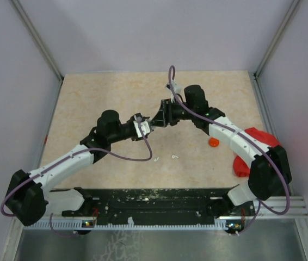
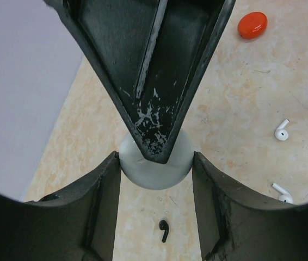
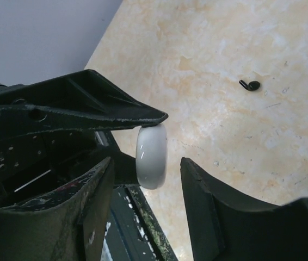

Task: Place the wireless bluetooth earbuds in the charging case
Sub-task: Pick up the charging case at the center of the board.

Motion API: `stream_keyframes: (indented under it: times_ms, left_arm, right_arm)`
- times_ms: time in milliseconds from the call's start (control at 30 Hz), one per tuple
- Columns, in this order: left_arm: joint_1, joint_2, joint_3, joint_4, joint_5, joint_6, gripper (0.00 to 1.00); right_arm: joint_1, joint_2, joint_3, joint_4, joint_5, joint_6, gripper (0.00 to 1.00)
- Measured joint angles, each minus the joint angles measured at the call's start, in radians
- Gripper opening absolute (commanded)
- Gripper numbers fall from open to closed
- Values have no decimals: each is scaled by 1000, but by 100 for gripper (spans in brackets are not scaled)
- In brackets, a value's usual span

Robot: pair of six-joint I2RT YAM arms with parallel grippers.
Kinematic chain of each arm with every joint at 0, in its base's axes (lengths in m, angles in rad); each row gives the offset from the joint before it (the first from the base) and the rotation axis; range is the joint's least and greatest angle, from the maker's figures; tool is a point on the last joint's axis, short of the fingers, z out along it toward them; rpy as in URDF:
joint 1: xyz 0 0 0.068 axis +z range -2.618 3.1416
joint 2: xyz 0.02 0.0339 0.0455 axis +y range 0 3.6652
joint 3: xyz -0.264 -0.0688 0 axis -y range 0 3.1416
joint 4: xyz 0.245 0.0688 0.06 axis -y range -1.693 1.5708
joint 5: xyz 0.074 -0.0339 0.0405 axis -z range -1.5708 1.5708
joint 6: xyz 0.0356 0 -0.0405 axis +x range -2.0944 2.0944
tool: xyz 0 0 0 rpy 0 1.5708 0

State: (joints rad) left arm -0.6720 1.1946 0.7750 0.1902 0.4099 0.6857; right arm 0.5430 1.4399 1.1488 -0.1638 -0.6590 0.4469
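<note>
My left gripper (image 2: 155,159) is shut on a round white charging case (image 2: 155,173) and holds it above the table at mid-table (image 1: 146,127). My right gripper (image 3: 146,163) is open, with one finger on each side of the case (image 3: 152,157) and a gap on both sides. One of its fingers (image 2: 154,81) crosses over the case in the left wrist view. A black earbud (image 2: 164,229) lies on the table below the case and also shows in the right wrist view (image 3: 250,85). Two white earbuds (image 2: 282,130) (image 2: 282,193) lie apart on the table, near the front edge (image 1: 156,159) (image 1: 174,157).
A red-orange round case (image 1: 214,142) lies on the table right of centre, also in the left wrist view (image 2: 252,25). A big red cloth-like lump (image 1: 257,138) lies at the right edge beside the right arm. Grey walls enclose the beige table (image 1: 105,98).
</note>
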Motion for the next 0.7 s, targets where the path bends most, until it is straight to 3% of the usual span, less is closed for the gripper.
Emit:
stream_keyframes:
  times_ms: [100, 233, 433, 700]
  left_arm:
    - [-5, 0, -2, 2, 3, 5, 42]
    - [-11, 0, -2, 5, 6, 12, 44]
    - [-14, -2, -8, 8, 6, 10, 59]
    - [-16, -34, -38, 11, -6, -50, 74]
  right_arm:
    - [10, 22, 6, -4, 0, 0, 47]
    - [22, 41, 11, -15, 0, -1, 34]
    - [27, 42, 12, -25, 7, -19, 17]
    - [30, 29, 12, -57, 26, -68, 12]
